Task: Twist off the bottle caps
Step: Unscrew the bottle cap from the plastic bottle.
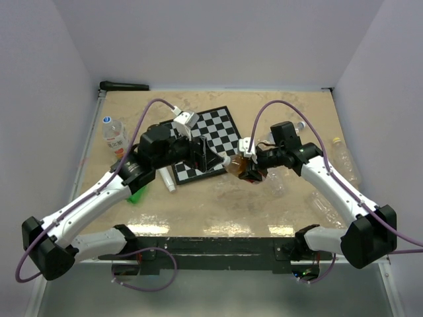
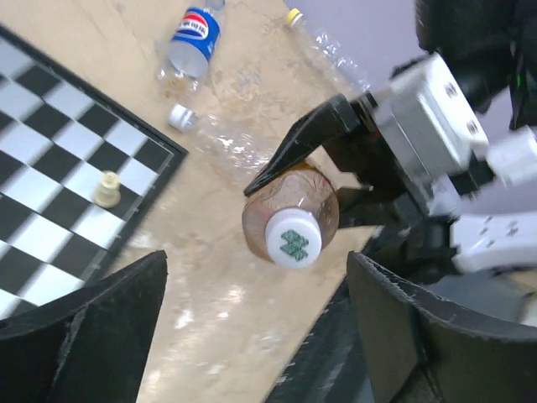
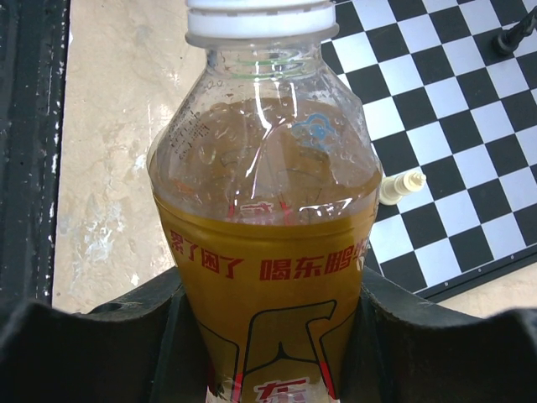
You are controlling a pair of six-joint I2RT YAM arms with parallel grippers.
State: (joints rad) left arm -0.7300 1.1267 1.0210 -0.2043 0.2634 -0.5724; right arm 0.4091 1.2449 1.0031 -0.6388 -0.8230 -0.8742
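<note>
My right gripper (image 3: 268,336) is shut on the body of an amber drink bottle (image 3: 268,218) with red writing, held on its side above the table. Its white bottle cap (image 3: 258,18) sits on the neck and points toward the left arm. In the left wrist view that cap (image 2: 294,238) faces the camera and shows a green logo. My left gripper (image 2: 256,277) is open, its black fingers (image 2: 101,336) wide on either side, with the cap just beyond the tips and touching neither. From above, the left gripper (image 1: 211,157) and the right gripper (image 1: 250,166) meet at the bottle (image 1: 238,165).
A chessboard (image 1: 205,142) lies under the left gripper, with a cream piece (image 2: 106,189) and a black piece (image 3: 513,34) on it. Other bottles lie around: a Pepsi one (image 2: 195,38), a clear white-capped one (image 2: 210,134), a yellow-capped one (image 2: 293,15), and one at far left (image 1: 114,135).
</note>
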